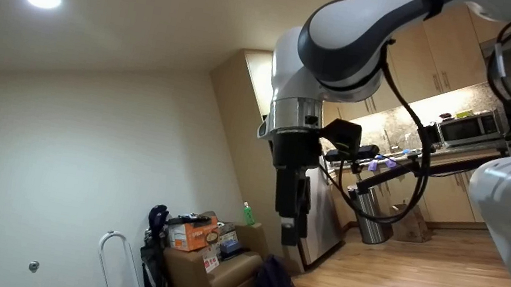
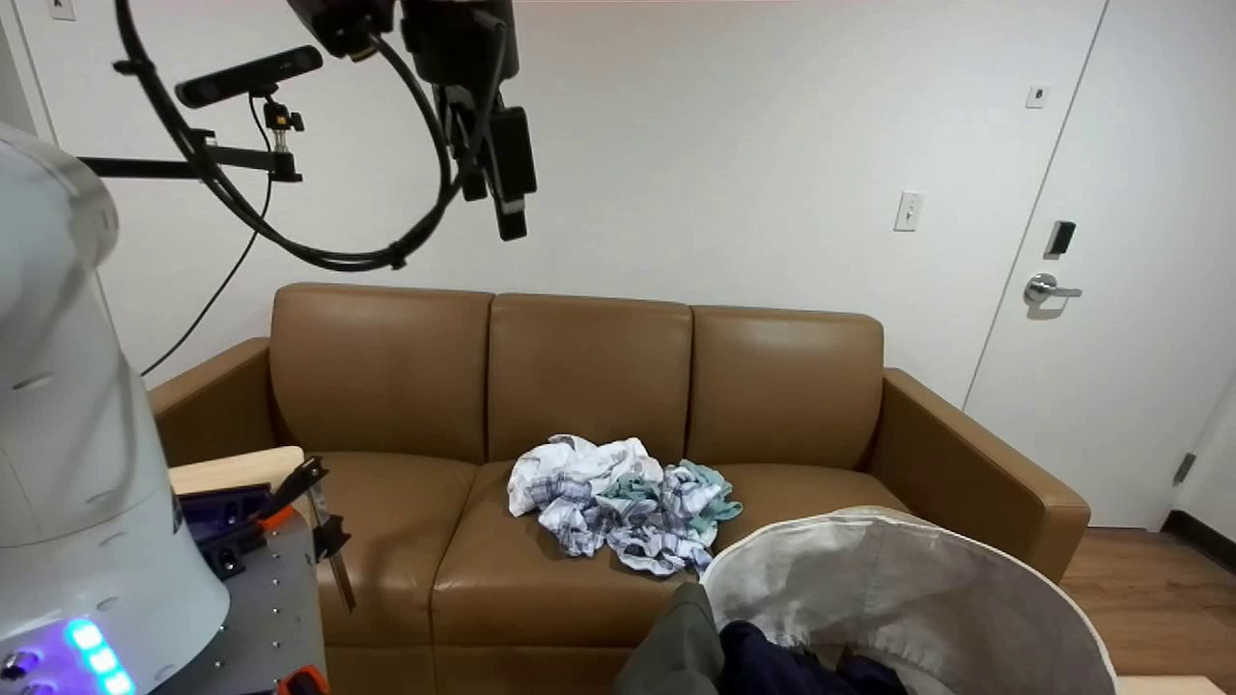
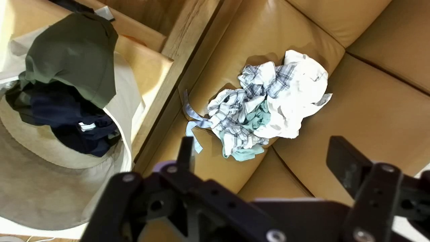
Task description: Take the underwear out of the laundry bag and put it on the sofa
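Observation:
My gripper (image 3: 262, 149) is open with nothing between its fingers. It hangs high above the sofa (image 2: 589, 367), and shows in both exterior views (image 1: 293, 225) (image 2: 497, 183). A crumpled pile of white, plaid and teal cloth (image 2: 618, 502) lies on the middle seat and also shows in the wrist view (image 3: 255, 104). The laundry bag (image 2: 898, 579) stands in front of the sofa; its mouth shows in the wrist view (image 3: 50, 191). Navy clothes (image 3: 80, 121) lie inside, and an olive garment (image 3: 72, 57) hangs over its rim. I cannot tell which cloth is the underwear.
The robot base stands on a metal table (image 2: 275, 598) with clamps beside the sofa. A camera on a black arm (image 2: 251, 77) sits near the gripper. A cable loop hangs by the wrist. A chair with boxes (image 1: 214, 266) stands by the wall.

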